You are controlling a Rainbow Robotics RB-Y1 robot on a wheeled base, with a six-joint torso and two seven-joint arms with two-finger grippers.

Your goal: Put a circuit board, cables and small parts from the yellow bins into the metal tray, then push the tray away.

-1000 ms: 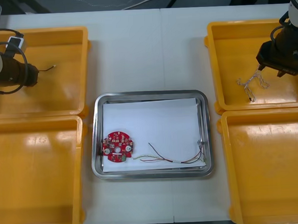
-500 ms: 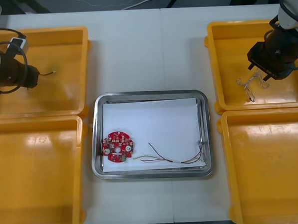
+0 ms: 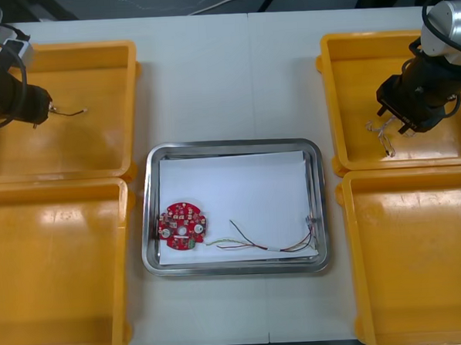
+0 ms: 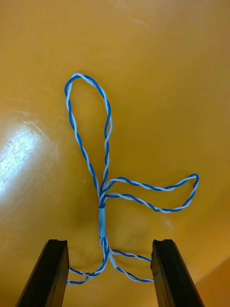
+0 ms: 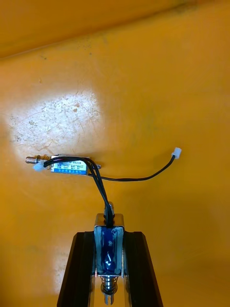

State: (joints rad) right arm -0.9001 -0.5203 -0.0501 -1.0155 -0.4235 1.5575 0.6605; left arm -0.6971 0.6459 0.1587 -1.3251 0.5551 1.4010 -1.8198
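Yellow bins (image 3: 65, 258) of glossy moulded plastic stand in pairs along the table's (image 3: 210, 73) left and right edges. Between them sits the shiny, round-cornered metal tray (image 3: 149, 208), white inside. It already holds a round red circuit board (image 3: 182, 227) and thin red and yellow cables (image 3: 253, 243).

Over the far right bin, the right gripper (image 4: 109, 247) has slid inward. It now stands open astride the looped, twisted blue and white cable (image 4: 103, 192), so a grasp looks imminent.

Over the far left bin, the left gripper (image 5: 109, 235) has risen a little. It is clamped on a small metal part (image 5: 109, 249) trailing a black cable (image 5: 139, 178).
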